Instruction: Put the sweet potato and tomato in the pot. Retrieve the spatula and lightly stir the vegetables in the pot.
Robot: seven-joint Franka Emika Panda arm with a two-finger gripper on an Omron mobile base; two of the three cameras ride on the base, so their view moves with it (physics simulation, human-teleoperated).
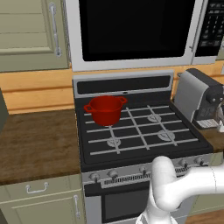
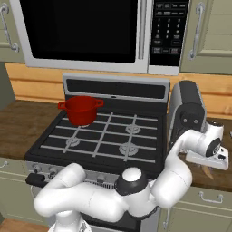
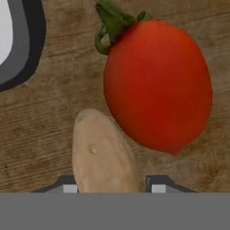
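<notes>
**Gripper low over the sweet potato, fingers spread to either side**

Gripper [image 3: 111, 185] hangs just above the wooden counter [image 3: 40, 134], its 2 dark fingertips [image 3: 67, 183] spread wide, 1 on each side of the sweet potato's near end. The hand view does not show whether the tips touch it, and nothing is clamped yet.

From the right base view the white arm reaches out past the stove [image 2: 104, 136] to the counter on the right, beside the coffee machine [image 2: 186, 113], with the hand [image 2: 212, 149] turned downward; the fingertips and tomato are hidden there. The left base view shows the arm leaving the picture at the right edge.

Pot [image 1: 105, 109] stands far from the gripper, on the rear-left burner of the stove. It is red, with 2 loop handles, and its inside looks bare from the left base view, though the bottom is not fully visible.

Tomato [image 3: 158, 85], red with a green stem, lies just ahead of the gripper and to its right, touching or nearly touching the sweet potato.

Sweet potato [image 3: 102, 152], pale tan and elongated, lies between the fingertips, running forward from them.
</notes>
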